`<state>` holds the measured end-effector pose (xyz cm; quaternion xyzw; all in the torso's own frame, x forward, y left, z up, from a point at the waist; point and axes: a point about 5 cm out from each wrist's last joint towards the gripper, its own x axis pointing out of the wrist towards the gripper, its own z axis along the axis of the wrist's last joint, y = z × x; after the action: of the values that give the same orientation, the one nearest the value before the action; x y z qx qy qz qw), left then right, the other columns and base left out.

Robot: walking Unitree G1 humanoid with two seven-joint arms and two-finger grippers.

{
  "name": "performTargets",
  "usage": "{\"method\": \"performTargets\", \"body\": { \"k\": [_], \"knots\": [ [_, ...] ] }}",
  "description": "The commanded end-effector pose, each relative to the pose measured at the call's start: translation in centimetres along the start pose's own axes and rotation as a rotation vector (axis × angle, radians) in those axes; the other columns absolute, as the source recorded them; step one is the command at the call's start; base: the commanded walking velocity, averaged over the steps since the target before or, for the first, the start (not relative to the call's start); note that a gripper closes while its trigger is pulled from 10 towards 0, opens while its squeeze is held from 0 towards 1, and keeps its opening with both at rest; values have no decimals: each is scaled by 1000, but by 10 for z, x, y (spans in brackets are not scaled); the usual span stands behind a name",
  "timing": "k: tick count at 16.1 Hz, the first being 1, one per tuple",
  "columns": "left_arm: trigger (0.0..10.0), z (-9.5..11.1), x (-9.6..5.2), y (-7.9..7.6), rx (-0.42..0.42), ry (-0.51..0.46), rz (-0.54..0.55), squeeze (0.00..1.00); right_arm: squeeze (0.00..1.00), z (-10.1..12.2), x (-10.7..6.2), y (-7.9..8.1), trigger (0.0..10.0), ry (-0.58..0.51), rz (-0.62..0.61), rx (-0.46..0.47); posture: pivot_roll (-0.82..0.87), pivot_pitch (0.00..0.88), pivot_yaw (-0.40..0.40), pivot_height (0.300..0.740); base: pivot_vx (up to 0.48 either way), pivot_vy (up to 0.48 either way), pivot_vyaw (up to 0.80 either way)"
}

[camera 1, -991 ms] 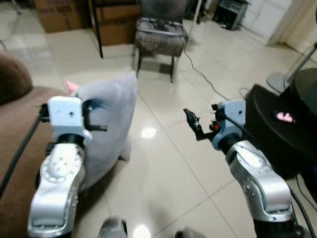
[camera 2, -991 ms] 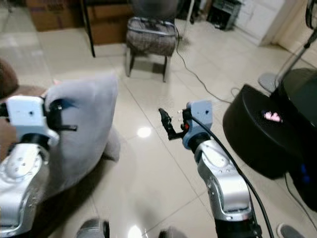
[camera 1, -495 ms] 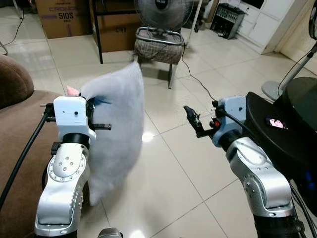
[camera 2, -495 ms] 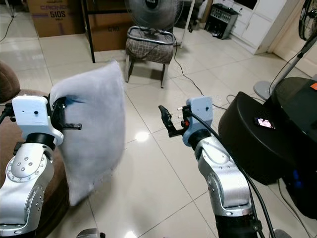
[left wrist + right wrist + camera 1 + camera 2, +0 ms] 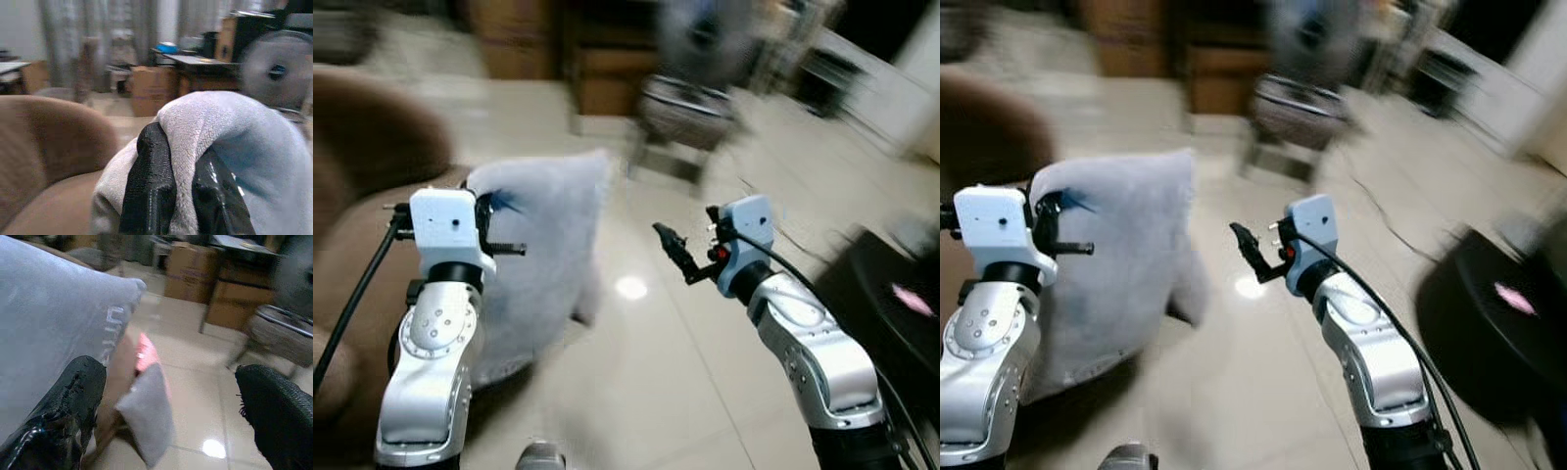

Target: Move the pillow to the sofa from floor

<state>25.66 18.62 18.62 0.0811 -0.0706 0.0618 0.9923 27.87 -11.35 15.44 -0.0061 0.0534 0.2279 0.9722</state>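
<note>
The grey pillow (image 5: 546,257) hangs off the floor on my left side, in front of the brown sofa (image 5: 367,157). My left gripper (image 5: 499,227) is shut on the pillow's upper edge. In the left wrist view a fold of the grey fabric (image 5: 230,142) is pinched between the two black fingers (image 5: 149,186). My right gripper (image 5: 677,253) is held out at mid height to the pillow's right, apart from it. It is open with nothing in it, and its fingers (image 5: 63,416) are spread wide in the right wrist view.
Both eye views are blurred. A chair (image 5: 690,103) with a fan behind it stands at the back, beside cardboard boxes (image 5: 607,88). A black rounded object (image 5: 891,304) is close on the right. A small grey and pink cushion (image 5: 146,406) lies by the sofa. Glossy tile floor (image 5: 646,372) lies ahead.
The camera has swung left and the picture has blurred, so more of the sofa shows. The pillow stays in my left gripper and has swayed. The right gripper has moved and stays open.
</note>
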Motion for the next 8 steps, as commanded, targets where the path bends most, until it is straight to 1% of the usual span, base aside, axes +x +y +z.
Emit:
{"method": "performTargets", "body": {
  "k": [1,2,5,6,8],
  "knots": [
    [10000,11,1,0,2,-59,2,0,0,4,2,-10,10000,-11,-53,-29,141,0,-134,740,386,0,800],
    [10000,10,2,-1,2,-57,0,0,0,3,3,-14,10000,-6,-78,-34,140,0,-133,740,390,0,800],
    [10000,10,2,-2,2,-55,-3,0,0,3,3,-15,10000,-6,-84,-44,138,0,-131,740,386,0,800],
    [10000,10,3,-3,2,-54,-5,0,0,2,2,-15,10000,4,-80,-65,138,0,-131,740,390,0,0],
    [10000,10,3,-4,2,-53,-7,0,0,0,2,-15,10000,13,-78,-76,138,0,-131,740,388,0,0]
  ]
}}
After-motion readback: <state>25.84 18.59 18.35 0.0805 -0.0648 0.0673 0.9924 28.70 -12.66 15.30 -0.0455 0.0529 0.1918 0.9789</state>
